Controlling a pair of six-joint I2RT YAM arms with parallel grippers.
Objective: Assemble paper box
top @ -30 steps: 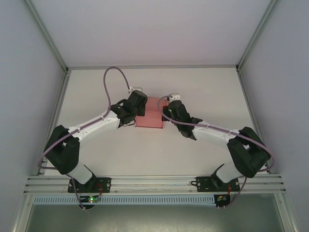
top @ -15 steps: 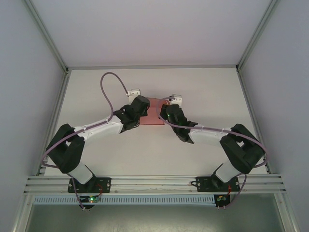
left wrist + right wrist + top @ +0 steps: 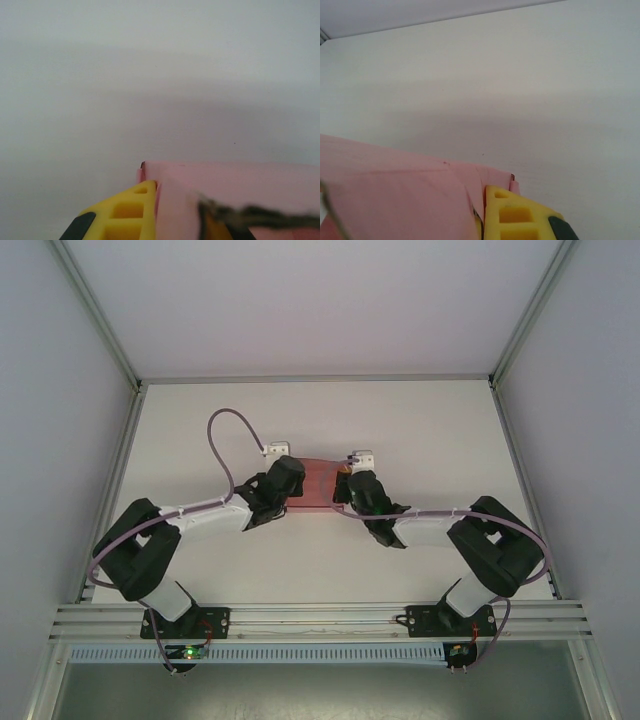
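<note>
Left wrist, paper box (image 3: 240,182) clamped between fingers (image 3: 127,212)

From above, my left gripper (image 3: 292,486) and right gripper (image 3: 345,490) cover both ends of the paper box (image 3: 318,483); fingertips and contact points are hidden beneath the wrists. In the left wrist view, the paper box runs off the bottom and right edges, and a blurred dark streak (image 3: 260,215) across it cannot be identified. In the right wrist view, the paper box runs off the left and bottom edges; my yellow finger (image 3: 515,215) is cut off below.
</note>
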